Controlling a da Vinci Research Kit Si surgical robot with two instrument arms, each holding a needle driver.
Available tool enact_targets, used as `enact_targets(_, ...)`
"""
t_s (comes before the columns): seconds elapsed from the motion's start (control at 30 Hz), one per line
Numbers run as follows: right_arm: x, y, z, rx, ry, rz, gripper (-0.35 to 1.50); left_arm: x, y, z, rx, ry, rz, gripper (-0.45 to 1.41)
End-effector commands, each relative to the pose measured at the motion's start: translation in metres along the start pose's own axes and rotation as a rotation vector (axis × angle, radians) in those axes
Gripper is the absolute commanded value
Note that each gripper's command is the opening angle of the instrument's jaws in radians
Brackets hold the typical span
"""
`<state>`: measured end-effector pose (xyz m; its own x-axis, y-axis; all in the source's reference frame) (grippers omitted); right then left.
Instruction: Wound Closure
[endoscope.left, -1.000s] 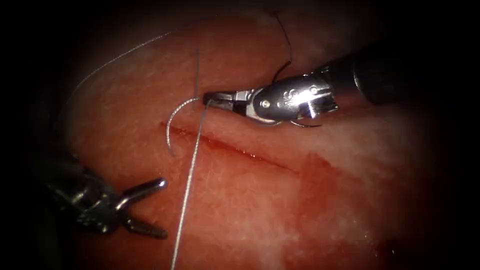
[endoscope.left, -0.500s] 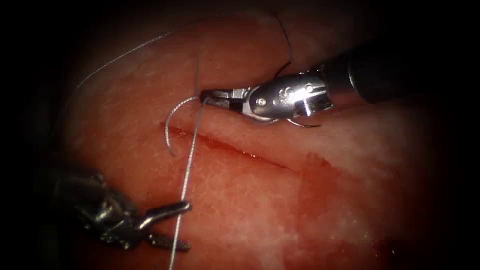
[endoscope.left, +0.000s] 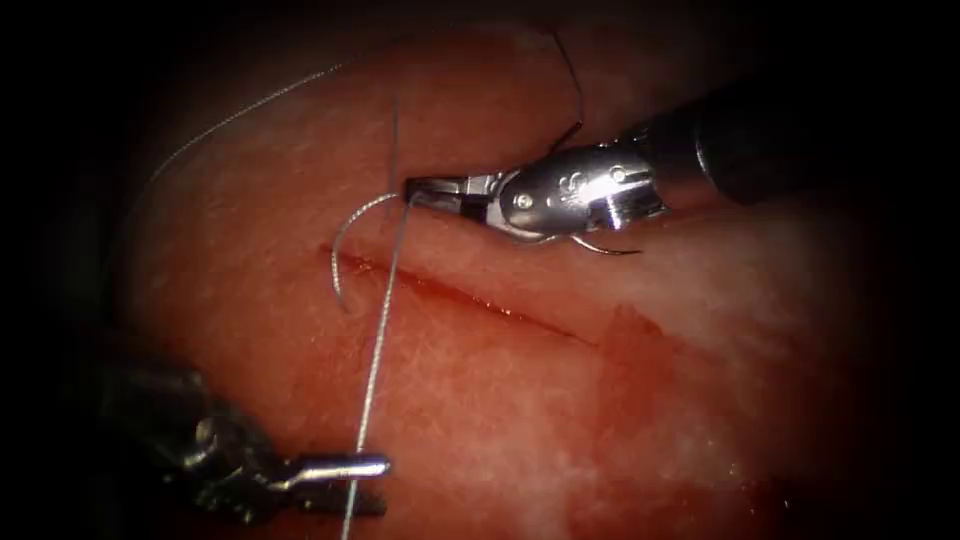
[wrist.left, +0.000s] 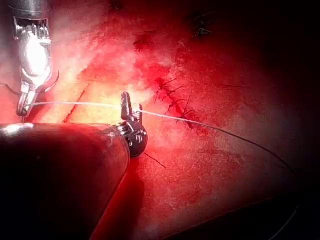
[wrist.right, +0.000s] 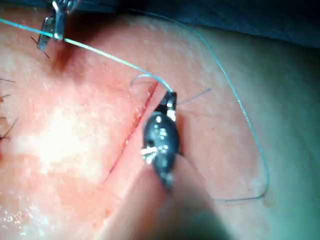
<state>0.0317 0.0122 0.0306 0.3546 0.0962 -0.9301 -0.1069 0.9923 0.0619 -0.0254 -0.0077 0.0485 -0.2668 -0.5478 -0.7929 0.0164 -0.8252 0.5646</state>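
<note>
Two needle drivers work over a slab of tissue (endoscope.left: 480, 400) with a long cut (endoscope.left: 470, 295) running slantwise across it, wet with red fluid (endoscope.left: 640, 360) toward its right stretch.

We see the right arm's end effector (endoscope.left: 415, 192) coming in from the right, its jaws together on the thread, the curved needle (endoscope.left: 345, 245) lying behind the tool. That grip sits just above the left end of the cut. From there a length of thread arcs leftward and down to the tissue near the cut's left tip. In the right wrist view the same tool (wrist.right: 169, 102) holds the thread (wrist.right: 145, 79) beside the cut (wrist.right: 132, 130).

From the right arm's jaws the thread runs straight down across the cut to the left arm's end effector (endoscope.left: 365, 482) at the lower left. Its jaws lie close around the strand; the left wrist view shows this tool (wrist.left: 131, 111) still open about the thread (wrist.left: 200, 124), which curves away loosely to the right of it. A second length of thread (endoscope.left: 240, 110) loops away over the upper left of the tissue. Dark stitches (wrist.left: 172, 97) show in the left wrist view.
</note>
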Motion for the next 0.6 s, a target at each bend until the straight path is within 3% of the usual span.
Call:
enact_targets(0.03, -0.0003, -0.001, 0.0006, 0.004, 0.002, 0.003, -0.35, 0.0004, 0.0012, 0.0001, -0.003, 0.004, -0.006, 0.0)
enact_targets(0.27, -0.0003, -0.001, 0.0005, 0.004, 0.002, 0.002, -0.35, 0.0005, 0.0012, -0.0008, -0.006, 0.011, -0.006, 0.1)
enact_targets(0.33, -0.0003, -0.001, 0.0005, 0.004, 0.002, 0.002, -0.35, 0.0006, 0.0012, -0.0009, -0.006, 0.011, -0.006, -0.03)
enact_targets(0.4, -0.0003, -0.0011, 0.0005, 0.005, 0.002, 0.002, -0.35, 0.0007, 0.0012, -0.0009, -0.012, 0.011, -0.006, -0.45)
enact_targets(0.6, -0.0001, -0.0018, 0.0002, 0.008, 0.004, 0.0, -0.35, 0.0007, 0.0012, -0.0013, -0.076, 0.036, 0.013, -0.45)
